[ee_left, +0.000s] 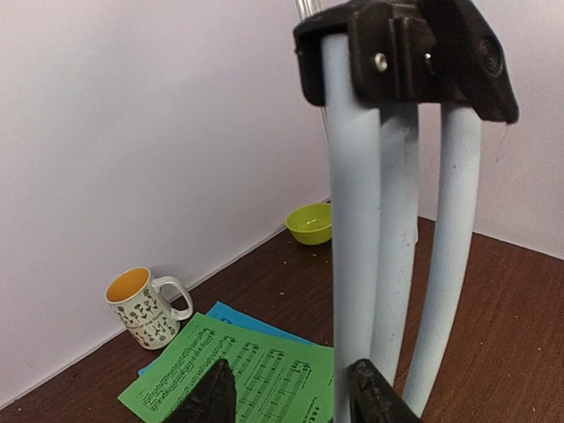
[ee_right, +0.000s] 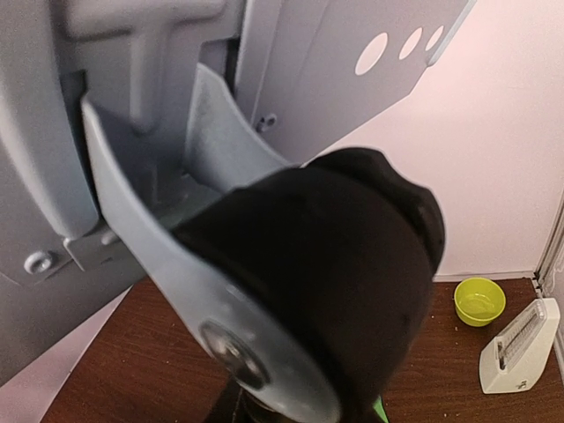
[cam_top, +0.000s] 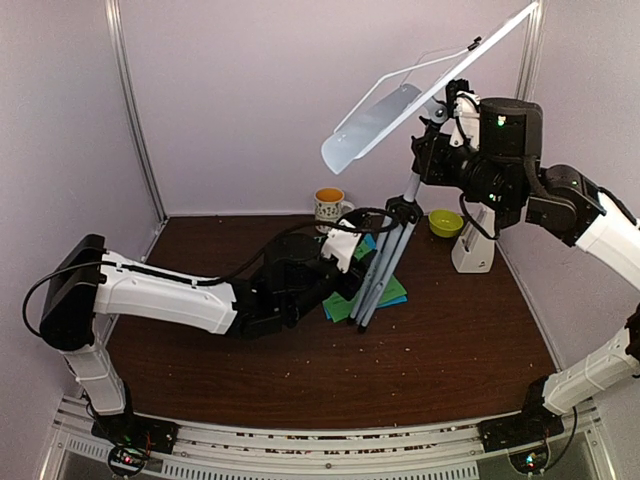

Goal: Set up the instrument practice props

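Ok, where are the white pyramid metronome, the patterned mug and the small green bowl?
White pyramid metronome [ee_right: 515,352]: right wrist view, on its front face.
Patterned white mug [ee_left: 145,315]: left wrist view, on its outer wall.
Small green bowl [ee_left: 308,233]: left wrist view, on its outer wall.

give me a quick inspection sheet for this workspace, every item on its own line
surface: dark wood table, pale specks scattered on it
job's things: music stand with tripod legs bunched together, feet by the green and blue music sheets lying flat; metronome upright at the right rear
clutter: patterned mug and green bowl near the back wall
grippers: left gripper open beside a leg; right gripper up at the stand's neck, jaws hidden
cables: black cable looping over the left arm
surroundings: lilac walls, metal frame posts
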Action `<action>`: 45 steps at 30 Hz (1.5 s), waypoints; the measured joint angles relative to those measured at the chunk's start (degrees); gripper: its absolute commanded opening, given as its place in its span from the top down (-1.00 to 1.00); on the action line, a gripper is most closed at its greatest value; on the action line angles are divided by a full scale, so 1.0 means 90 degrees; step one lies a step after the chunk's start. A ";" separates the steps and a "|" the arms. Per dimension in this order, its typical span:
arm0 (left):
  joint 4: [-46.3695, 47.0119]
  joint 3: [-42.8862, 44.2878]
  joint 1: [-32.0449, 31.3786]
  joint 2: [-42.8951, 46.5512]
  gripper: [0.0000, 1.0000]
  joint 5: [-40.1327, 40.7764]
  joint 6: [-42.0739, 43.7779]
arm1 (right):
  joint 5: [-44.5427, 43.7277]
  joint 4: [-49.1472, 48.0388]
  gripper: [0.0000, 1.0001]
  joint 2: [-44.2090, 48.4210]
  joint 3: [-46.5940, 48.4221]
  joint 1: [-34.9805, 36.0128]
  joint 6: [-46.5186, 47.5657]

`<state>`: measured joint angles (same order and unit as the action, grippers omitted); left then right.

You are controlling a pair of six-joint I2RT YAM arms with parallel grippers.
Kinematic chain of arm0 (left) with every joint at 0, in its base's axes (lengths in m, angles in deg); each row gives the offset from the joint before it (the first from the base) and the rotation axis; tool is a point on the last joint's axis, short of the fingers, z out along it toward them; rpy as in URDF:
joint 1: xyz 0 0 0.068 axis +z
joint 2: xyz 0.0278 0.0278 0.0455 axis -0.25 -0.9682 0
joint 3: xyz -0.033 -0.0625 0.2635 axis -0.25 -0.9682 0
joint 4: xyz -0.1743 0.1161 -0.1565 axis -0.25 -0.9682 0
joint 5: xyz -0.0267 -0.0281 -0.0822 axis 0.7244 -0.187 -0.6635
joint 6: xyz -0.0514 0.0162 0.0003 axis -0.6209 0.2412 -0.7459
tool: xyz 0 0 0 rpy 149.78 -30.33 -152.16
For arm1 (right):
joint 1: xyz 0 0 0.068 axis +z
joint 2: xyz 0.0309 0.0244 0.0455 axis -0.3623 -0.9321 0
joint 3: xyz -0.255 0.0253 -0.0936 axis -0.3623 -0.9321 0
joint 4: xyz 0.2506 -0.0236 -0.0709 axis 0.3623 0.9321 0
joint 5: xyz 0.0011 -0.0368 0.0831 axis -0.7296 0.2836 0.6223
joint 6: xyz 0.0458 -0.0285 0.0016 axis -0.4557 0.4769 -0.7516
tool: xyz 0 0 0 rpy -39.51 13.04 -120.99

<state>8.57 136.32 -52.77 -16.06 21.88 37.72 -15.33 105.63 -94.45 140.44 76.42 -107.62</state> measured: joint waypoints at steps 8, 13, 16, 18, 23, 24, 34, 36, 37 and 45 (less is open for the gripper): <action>-0.0051 -0.0007 -0.0131 -0.0061 0.10 0.0100 0.0000 | -0.0061 -0.0265 1.00 0.0102 -0.0119 0.0090 -0.0002; -0.0452 0.0282 -0.0136 -0.0306 0.16 0.0556 -0.0002 | -0.0197 -0.0311 1.00 0.0117 -0.0119 0.0192 0.0034; -0.0631 0.0471 -0.0136 -0.0430 0.21 0.0838 0.0000 | -0.0287 -0.0313 1.00 0.0117 -0.0119 0.0255 0.0117; -0.0780 0.0617 -0.0151 -0.0488 0.24 0.1015 0.0005 | -0.0333 -0.0316 1.00 0.0117 -0.0119 0.0279 0.0134; -0.1163 0.1020 -0.0180 -0.0636 0.25 0.1426 0.0085 | -0.0532 -0.0425 1.00 0.0117 -0.0134 0.0376 0.0141; -0.1209 0.1095 -0.0180 -0.0663 0.22 0.1506 0.0102 | -0.0580 -0.0498 1.00 0.0124 -0.0165 0.0408 0.0151; -0.1467 0.1433 -0.0185 -0.0899 0.35 0.1940 0.0160 | -0.0916 -0.0648 1.00 0.0148 -0.0311 0.0617 0.0172; -0.1467 0.1433 -0.0189 -0.0901 0.42 0.1928 0.0204 | -0.0925 -0.0656 1.00 0.0148 -0.0321 0.0631 0.0163; -0.1460 0.1433 -0.0189 -0.0901 0.46 0.1926 0.0245 | -0.0928 -0.0663 1.00 0.0148 -0.0321 0.0636 0.0158; -0.1197 0.1192 -0.0189 -0.0884 0.84 0.1773 0.0563 | -0.0962 -0.0692 1.00 0.0153 -0.0333 0.0661 0.0204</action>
<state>-2.21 147.05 -54.47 -24.02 37.83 42.79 -23.98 99.40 -93.07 137.44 82.37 -105.78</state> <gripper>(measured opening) 0.114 0.232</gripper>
